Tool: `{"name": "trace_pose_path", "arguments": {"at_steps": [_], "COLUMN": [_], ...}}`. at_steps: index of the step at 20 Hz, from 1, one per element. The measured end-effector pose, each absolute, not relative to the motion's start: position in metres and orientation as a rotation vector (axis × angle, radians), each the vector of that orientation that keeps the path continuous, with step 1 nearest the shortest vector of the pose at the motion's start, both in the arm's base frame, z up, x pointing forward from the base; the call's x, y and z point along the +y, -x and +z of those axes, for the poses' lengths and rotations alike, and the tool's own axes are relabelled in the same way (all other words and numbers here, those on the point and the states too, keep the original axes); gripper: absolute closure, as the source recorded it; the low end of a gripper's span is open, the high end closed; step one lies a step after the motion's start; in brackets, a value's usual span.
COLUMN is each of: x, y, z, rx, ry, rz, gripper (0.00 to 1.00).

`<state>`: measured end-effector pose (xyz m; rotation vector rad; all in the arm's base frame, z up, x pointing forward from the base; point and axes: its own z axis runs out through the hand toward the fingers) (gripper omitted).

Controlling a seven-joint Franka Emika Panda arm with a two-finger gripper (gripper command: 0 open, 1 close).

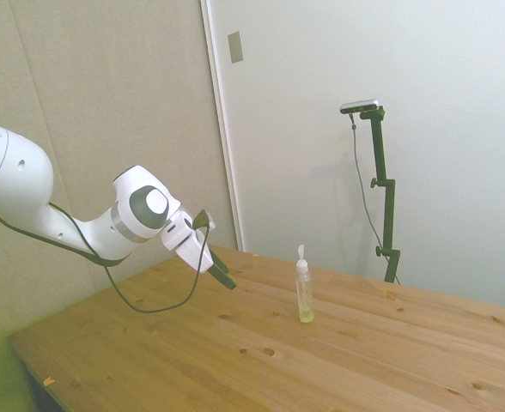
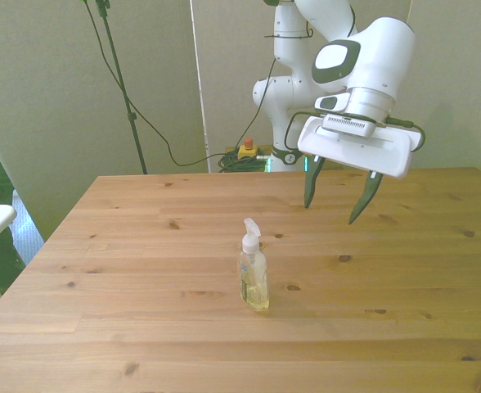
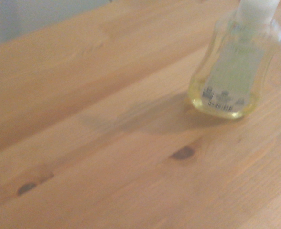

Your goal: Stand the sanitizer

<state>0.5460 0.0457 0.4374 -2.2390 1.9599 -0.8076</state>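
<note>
On the wooden table (image 2: 142, 327) we see the sanitizer (image 2: 253, 274) standing upright, roughly in the middle of the boards, white pump top up and a little yellowish liquid inside its lower part. Up above the table, we find the gripper (image 2: 339, 196) hanging in the air with its two dark fingers (image 2: 310, 187) spread well apart, nothing between them. From the front view it sits toward the front view's right and farther back than the bottle, clear of it and not touching the wood. Over in the side view we pick out the same story: the sanitizer (image 1: 304, 292) upright on its base, the gripper (image 1: 222, 273) off to the side of it, tilted down toward the tabletop (image 1: 364, 360), with a dark cable (image 1: 149, 307) looping under the white arm (image 1: 141, 215). Close in from the wrist camera, somewhat blurred, we catch the bottle's lower body (image 3: 233, 71), its pale label with a small barcode facing us, its faint shadow lying on the planks (image 3: 107, 167) beside a couple of dark knots.
</note>
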Motion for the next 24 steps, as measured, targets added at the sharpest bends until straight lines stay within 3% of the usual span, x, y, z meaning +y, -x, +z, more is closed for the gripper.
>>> {"name": "trace_pose_path", "arguments": {"at_steps": [18,24], "x": [0.025,0.025], "y": [-0.524,-0.529], "z": [0.42,0.413], "rx": [1.259,1.228], "ry": [2.778,2.837], "rz": [0.258,0.3], "gripper": [0.0,0.0]}}
